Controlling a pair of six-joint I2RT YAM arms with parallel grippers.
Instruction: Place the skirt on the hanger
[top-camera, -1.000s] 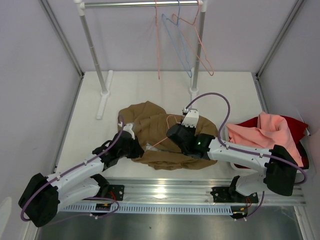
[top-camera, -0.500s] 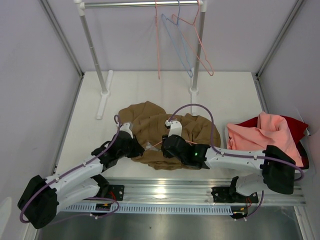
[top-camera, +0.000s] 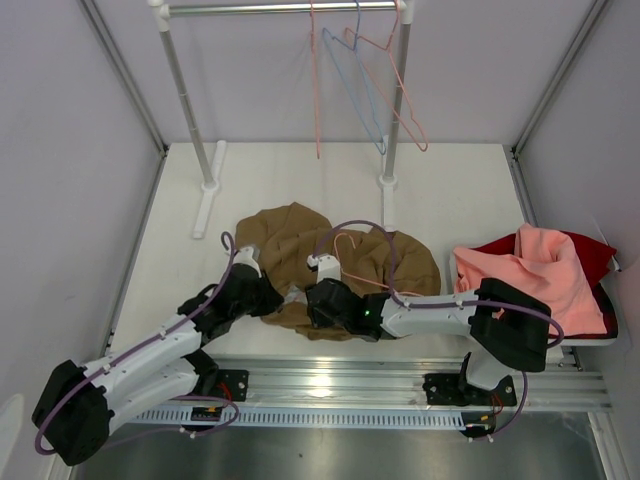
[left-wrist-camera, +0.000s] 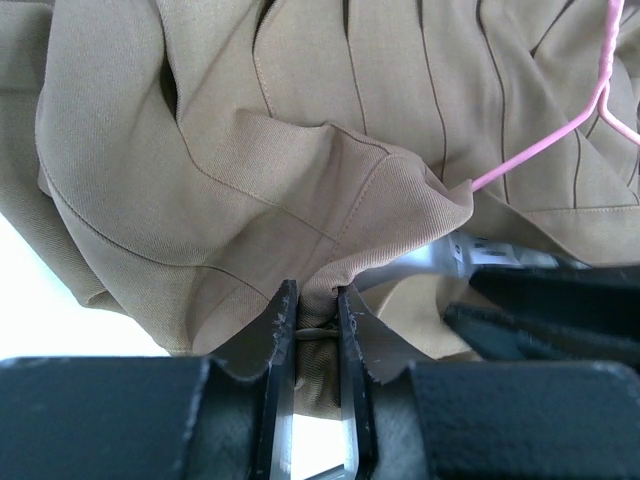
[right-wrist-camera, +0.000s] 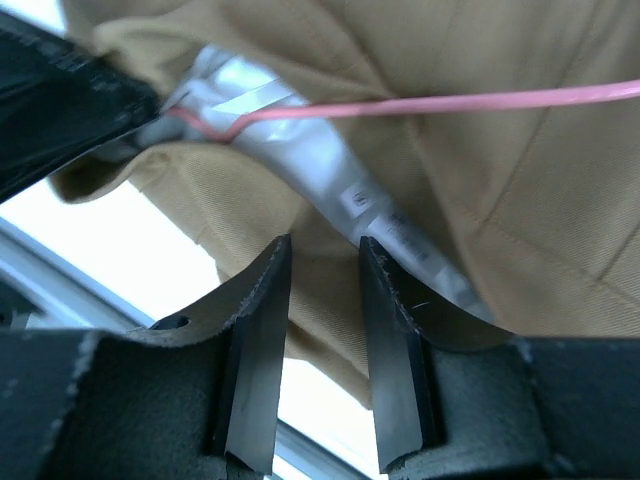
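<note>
While both arms are bent low over the front of the bench (top-camera: 300, 180), I log the scene by size.

Clothes rail (top-camera: 280, 8): stands at the back of the bench. Two salmon-pink wire hangers (top-camera: 405, 110) and a light blue wire hanger (top-camera: 355, 90) hang from it.

Skirt (top-camera: 290, 235): tan-brown and pleated, lying crumpled at mid-bench just ahead of the arms. It fills most of the left wrist view (left-wrist-camera: 250, 150) and the right wrist view (right-wrist-camera: 520, 150).

Salmon-pink cloth (top-camera: 530, 270): heaped on a dark red cloth (top-camera: 590, 250) at the right edge of the bench, apart from the skirt.

Left gripper (top-camera: 262, 295): at the skirt's near left edge. Its jaws are clamped on a small fold of the skirt's hem (left-wrist-camera: 314, 300).

Right gripper (top-camera: 322, 300): at the skirt's near edge, just beside the left one. Its jaws stand a narrow gap apart (right-wrist-camera: 325, 260), and I see tan cloth and bright bench through the gap, with nothing pinched.

Hanger (top-camera: 345, 240): salmon-pink wire, lying on top of the skirt with its hook toward the back of the bench. One wire (left-wrist-camera: 560, 135) disappears under a raised fold of cloth. In the right wrist view the wire (right-wrist-camera: 480, 102) crosses the cloth and bends where it meets the lining.

Pale grey lining (right-wrist-camera: 330, 170): shows in the skirt's opening, with a printed label on it just beyond the right fingertips. It is also glimpsed under the fold (left-wrist-camera: 440, 262).
</note>
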